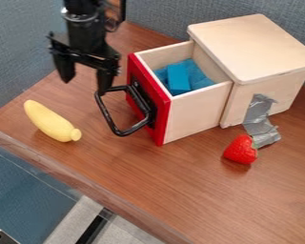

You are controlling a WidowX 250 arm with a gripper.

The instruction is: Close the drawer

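I am seeing the drawer (196,114) standing open and upright, its pale wooden body jutting well out of its box (250,47) on the counter (116,176). Its red front (139,71) is facing left in the camera view, its looped black handle (108,116) projecting outward.

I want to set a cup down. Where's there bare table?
The widest bare patch of table lies below the drawer in the view, between banana and strawberry; another lies right of the strawberry. It is crowded at the handle, with the gripper close by, and where tape and strawberry sit beside the box.
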